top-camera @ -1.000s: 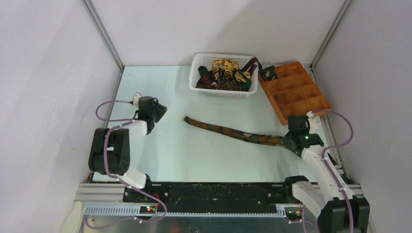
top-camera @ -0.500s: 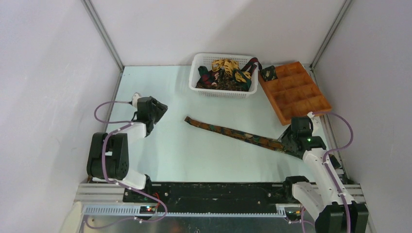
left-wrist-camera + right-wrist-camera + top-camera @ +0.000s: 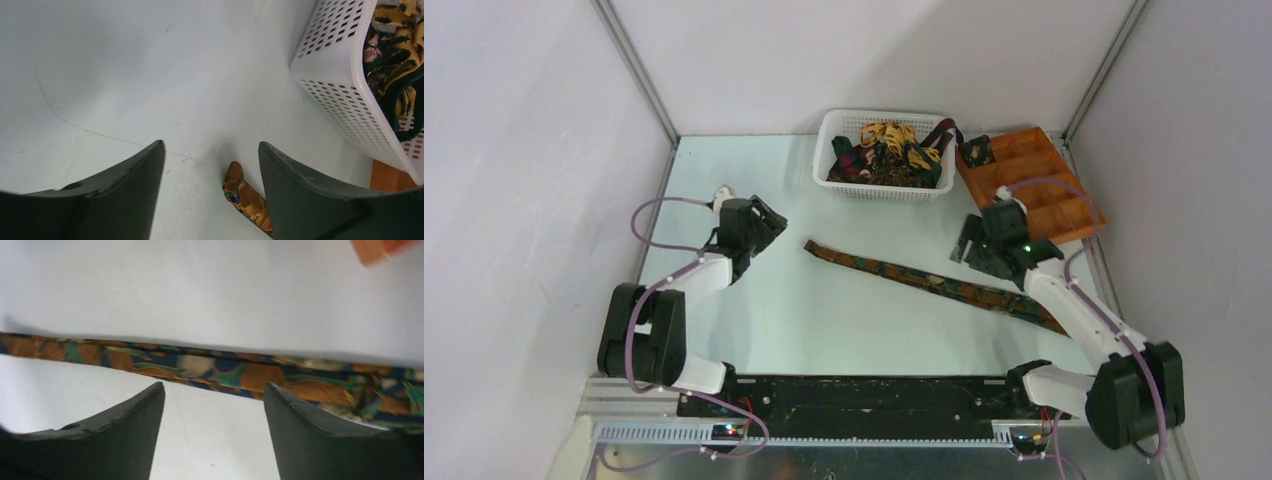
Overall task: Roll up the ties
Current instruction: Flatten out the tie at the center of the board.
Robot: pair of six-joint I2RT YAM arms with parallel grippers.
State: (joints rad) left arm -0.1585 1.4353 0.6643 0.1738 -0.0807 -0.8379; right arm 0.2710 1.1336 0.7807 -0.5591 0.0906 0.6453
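Across the middle of the table [image 3: 754, 330], the tie [image 3: 904, 275] is lying flat, running from 10 o'clock to 4 o'clock. Your left gripper [image 3: 769, 222], jaws apart and empty, is facing its narrow end at 4 o'clock; your right gripper [image 3: 969, 248], likewise spread, is hovering beside the wider half, with the tie at 6 o'clock

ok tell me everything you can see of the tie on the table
The tie is a long narrow strip of fabric, patterned orange-brown, green, dark blue and cream. It lies flat and unrolled on the table, slanting from centre toward the near right. The right pincer hangs open over it; nothing grips it.
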